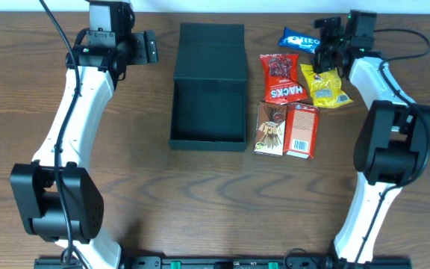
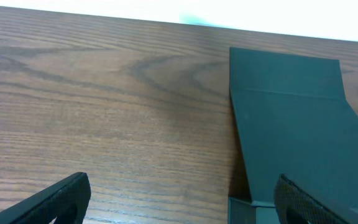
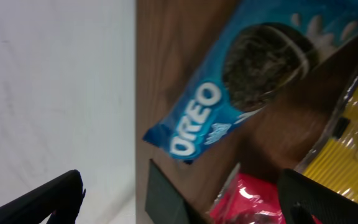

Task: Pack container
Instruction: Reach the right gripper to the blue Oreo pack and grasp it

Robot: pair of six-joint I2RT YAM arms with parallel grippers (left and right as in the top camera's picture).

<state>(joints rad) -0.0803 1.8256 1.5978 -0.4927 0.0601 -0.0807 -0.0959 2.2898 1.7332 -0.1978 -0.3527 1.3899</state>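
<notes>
The container, a dark charcoal square box, stands open at the table's middle with its flap lid laid back; the lid also shows in the left wrist view. To its right lie a blue Oreo packet, a red packet, a yellow packet, a brown packet and an orange-red box. My left gripper is open and empty, left of the lid. My right gripper is open and empty above the Oreo packet and yellow packet.
The wooden table ends at a white wall along the back edge. The snack packets sit close together between the container and my right arm. The red packet and the container's lid corner show in the right wrist view.
</notes>
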